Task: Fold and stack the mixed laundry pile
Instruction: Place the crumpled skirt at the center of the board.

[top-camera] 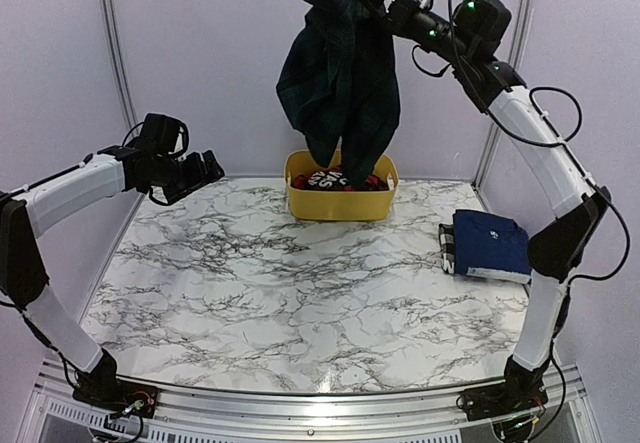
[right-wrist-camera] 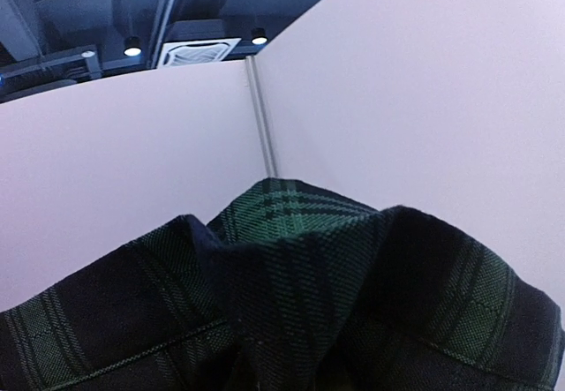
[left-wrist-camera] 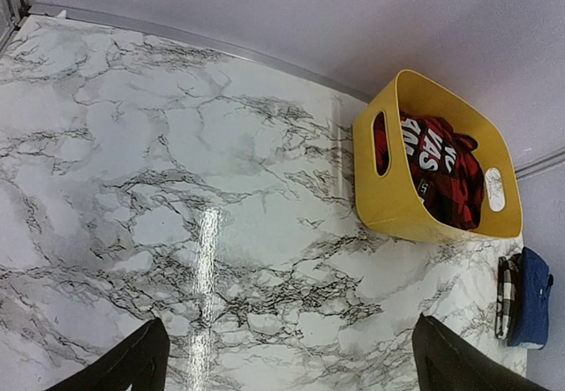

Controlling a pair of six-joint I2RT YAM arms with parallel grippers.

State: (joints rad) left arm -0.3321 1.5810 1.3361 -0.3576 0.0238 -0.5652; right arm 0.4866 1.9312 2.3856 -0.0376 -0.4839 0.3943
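Tartan garment (top-camera: 340, 83), pinched by the right gripper (top-camera: 380, 3), seems barely clear of the far-edge yellow tub (top-camera: 340, 209), so lift higher before offering the spread left gripper (top-camera: 208, 169) a corner.

The left arm (top-camera: 80, 188) and right arm (top-camera: 545, 163) have white shells, black joints and black jaws. Thin black cables (top-camera: 578, 111) loop along the right one, at upper right, near its green lights (top-camera: 467, 5).

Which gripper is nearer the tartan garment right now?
Right. The right gripper is shut on the tartan garment, hanging it above the yellow tub; the left gripper hovers open off to its left.
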